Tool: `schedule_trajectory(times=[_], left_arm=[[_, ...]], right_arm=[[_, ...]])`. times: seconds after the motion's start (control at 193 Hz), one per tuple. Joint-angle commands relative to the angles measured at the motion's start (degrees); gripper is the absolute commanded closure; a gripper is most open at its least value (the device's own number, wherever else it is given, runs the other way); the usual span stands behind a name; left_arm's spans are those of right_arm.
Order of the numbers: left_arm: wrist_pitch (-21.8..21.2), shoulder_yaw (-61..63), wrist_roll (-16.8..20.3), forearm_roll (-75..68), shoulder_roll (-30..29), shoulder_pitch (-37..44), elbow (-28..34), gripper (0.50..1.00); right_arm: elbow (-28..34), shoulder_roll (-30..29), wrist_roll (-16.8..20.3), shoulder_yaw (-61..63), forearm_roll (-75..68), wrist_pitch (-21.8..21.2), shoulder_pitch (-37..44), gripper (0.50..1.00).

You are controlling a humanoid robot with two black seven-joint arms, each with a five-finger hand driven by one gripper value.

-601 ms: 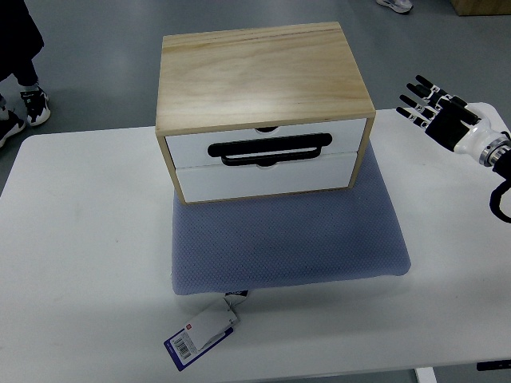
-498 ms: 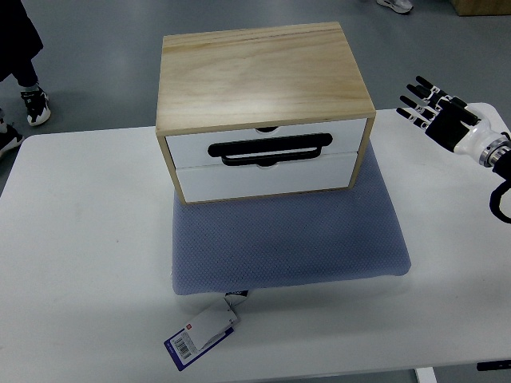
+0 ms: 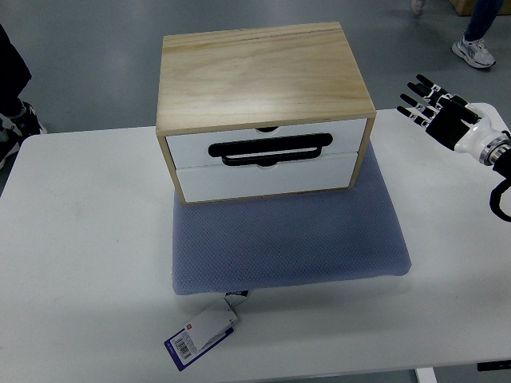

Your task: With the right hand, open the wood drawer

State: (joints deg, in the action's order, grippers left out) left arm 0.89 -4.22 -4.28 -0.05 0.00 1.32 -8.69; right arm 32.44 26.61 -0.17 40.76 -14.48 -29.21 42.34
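A wooden box point(image 3: 263, 72) with two white drawer fronts stands on a blue-grey mat point(image 3: 287, 239) on the white table. The upper drawer point(image 3: 267, 144) has a black bar handle point(image 3: 270, 149); the lower drawer point(image 3: 267, 177) sits beneath it. Both drawers are closed. My right hand point(image 3: 435, 108) hovers over the table's right side, well to the right of the box, fingers spread and empty. The left arm is out of view.
A white and blue tag point(image 3: 200, 333) hangs off the mat's front edge. The white table point(image 3: 80, 255) extends left and right of the mat. People's shoes show on the floor at the far left point(image 3: 16, 120) and top right point(image 3: 477, 52).
My right hand has stayed almost still. The people's feet on the floor have shifted.
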Motion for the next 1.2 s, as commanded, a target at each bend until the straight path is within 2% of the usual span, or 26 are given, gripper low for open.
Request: schedule_trajectory(times=[0.0, 0.28, 0.285, 0.306, 0.41, 0.467, 0.503, 0.643, 0.809, 0.814, 0.923, 0.975, 0.98, 1.047, 1.099, 1.104, 1.115, 1.192], left_arm=[[0.0, 0.0, 0.0, 0.0, 0.0, 0.0, -0.1, 0.500], [0.0, 0.0, 0.0, 0.0, 0.0, 0.0, 0.0, 0.500], [0.0, 0.0, 0.0, 0.0, 0.0, 0.0, 0.0, 0.500], [0.0, 0.0, 0.0, 0.0, 0.0, 0.0, 0.0, 0.500], [0.0, 0.0, 0.0, 0.0, 0.0, 0.0, 0.0, 0.500], [0.0, 0.0, 0.0, 0.0, 0.0, 0.0, 0.0, 0.500], [0.0, 0.0, 0.0, 0.0, 0.0, 0.0, 0.0, 0.500], [0.0, 0.0, 0.0, 0.0, 0.0, 0.0, 0.0, 0.500], [0.0, 0.0, 0.0, 0.0, 0.0, 0.0, 0.0, 0.500], [0.0, 0.0, 0.0, 0.0, 0.0, 0.0, 0.0, 0.500], [0.0, 0.0, 0.0, 0.0, 0.0, 0.0, 0.0, 0.500], [0.0, 0.0, 0.0, 0.0, 0.0, 0.0, 0.0, 0.500], [0.0, 0.0, 0.0, 0.0, 0.0, 0.0, 0.0, 0.500], [0.0, 0.0, 0.0, 0.0, 0.0, 0.0, 0.0, 0.500], [0.0, 0.0, 0.0, 0.0, 0.0, 0.0, 0.0, 0.500], [0.0, 0.0, 0.0, 0.0, 0.0, 0.0, 0.0, 0.500], [0.0, 0.0, 0.0, 0.0, 0.0, 0.0, 0.0, 0.500], [0.0, 0.0, 0.0, 0.0, 0.0, 0.0, 0.0, 0.500]], right_arm=[[0.0, 0.8, 0.0, 0.0, 0.1, -0.5, 0.0, 0.560], [-0.1, 6.7, -0.4, 0.3, 1.1, -1.7, 0.6, 0.560], [-0.1, 8.4, -0.5, 0.0, 1.2, -1.7, 1.3, 0.560], [-0.1, 9.3, -0.4, 0.1, 1.2, -1.9, 2.0, 0.560], [-0.1, 12.0, -0.4, 0.0, 1.5, -2.2, 2.4, 0.560], [-0.2, 13.7, -0.4, 0.1, 2.5, -3.5, 2.5, 0.560], [-0.2, 14.9, -0.4, 0.1, 3.8, -5.8, 2.7, 0.560], [-0.4, 18.6, -0.6, 0.2, 8.2, -5.8, 2.9, 0.560], [0.3, 21.1, -2.8, 0.1, 12.6, -5.8, 2.9, 0.560], [1.1, 22.5, -4.0, 0.0, 15.0, -5.8, 2.9, 0.560], [7.9, 25.5, -7.4, -0.2, 20.6, -5.8, 3.1, 0.560], [7.9, 25.5, -7.4, -0.2, 20.6, -5.8, 3.1, 0.560], [12.2, 27.7, -9.0, -0.2, 23.3, -5.8, 3.1, 0.560], [17.2, 30.6, -9.6, -0.1, 26.6, -5.8, 3.3, 0.560], [17.2, 30.6, -9.6, -0.1, 26.6, -5.8, 3.3, 0.560], [20.2, 32.4, -9.6, -0.2, 28.6, -5.8, 4.3, 0.560], [20.7, 32.6, -9.6, -0.2, 29.0, -5.8, 4.6, 0.560], [22.0, 33.2, -9.6, -0.2, 30.5, -5.8, 5.4, 0.560]])
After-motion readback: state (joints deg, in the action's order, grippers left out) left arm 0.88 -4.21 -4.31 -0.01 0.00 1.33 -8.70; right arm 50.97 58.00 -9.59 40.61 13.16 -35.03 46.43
